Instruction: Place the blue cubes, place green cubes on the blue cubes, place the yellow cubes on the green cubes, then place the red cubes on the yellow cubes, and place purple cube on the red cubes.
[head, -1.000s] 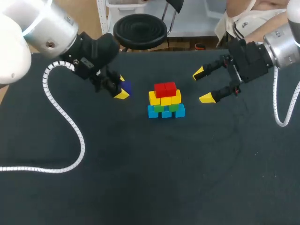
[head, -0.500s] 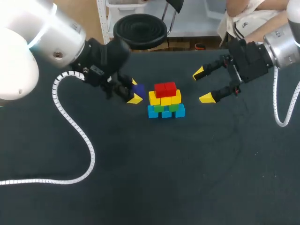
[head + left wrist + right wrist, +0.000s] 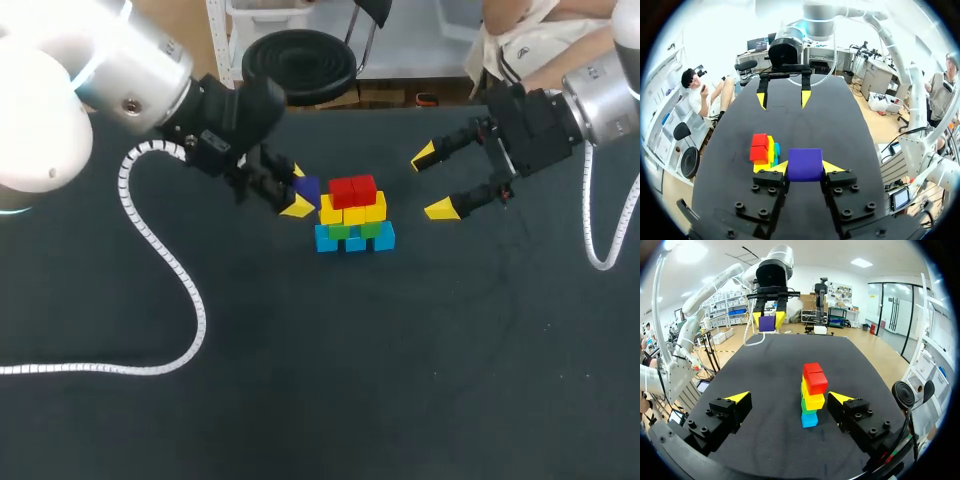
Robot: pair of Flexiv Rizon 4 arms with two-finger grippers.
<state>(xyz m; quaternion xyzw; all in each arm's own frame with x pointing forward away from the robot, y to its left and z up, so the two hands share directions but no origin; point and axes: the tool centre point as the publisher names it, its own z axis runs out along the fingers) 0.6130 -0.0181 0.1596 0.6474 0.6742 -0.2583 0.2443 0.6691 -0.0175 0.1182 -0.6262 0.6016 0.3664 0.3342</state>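
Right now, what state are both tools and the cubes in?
left tool: shut on the purple cube
right tool: open, empty
purple cube: held off the table, not yet placed
red cubes: on the yellow cubes, top bare
yellow cubes: on the green cubes
green cubes: on the blue cubes
blue cubes: on the table

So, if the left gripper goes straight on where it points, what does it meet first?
Probably the table top: the left gripper, shut on the purple cube, points past the cube stack, though height is unclear.
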